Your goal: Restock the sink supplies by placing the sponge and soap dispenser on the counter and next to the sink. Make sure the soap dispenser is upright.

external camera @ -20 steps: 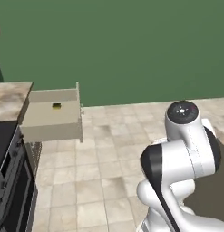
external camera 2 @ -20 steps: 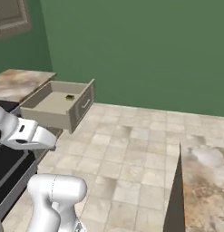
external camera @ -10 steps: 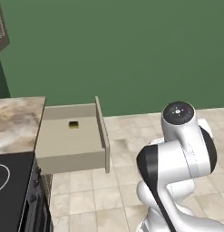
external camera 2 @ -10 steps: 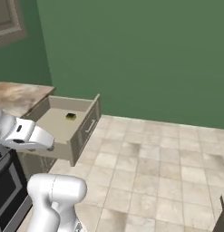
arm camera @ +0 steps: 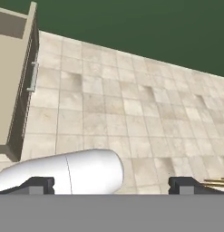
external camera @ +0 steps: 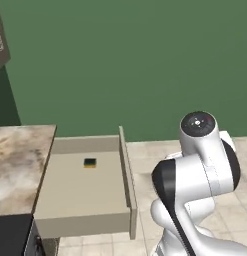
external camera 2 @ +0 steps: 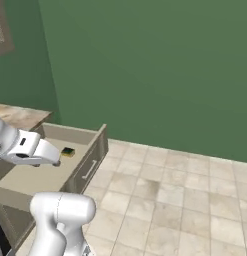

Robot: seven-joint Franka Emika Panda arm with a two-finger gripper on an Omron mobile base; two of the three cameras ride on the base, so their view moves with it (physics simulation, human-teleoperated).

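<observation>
The base has driven on and turned, so the whole scene has shifted. The open drawer (external camera: pixel 85 192) is now closer and larger in both base views. The sponge (external camera: pixel 89 162) inside it shows more clearly. The marbled counter (external camera: pixel 17 165) has come nearer on the left.

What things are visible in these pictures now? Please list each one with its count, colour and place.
sponge: one, yellow with dark green top, inside the open drawer, toward its back.
drawer: one, tan, pulled open beside the counter.
counter: one, beige-brown marbled, left of the drawer.
wall: one, green, behind the drawer.
floor: one, beige tiles, right of the drawer.
hand: one, dark fingertips, open, over the floor.
</observation>
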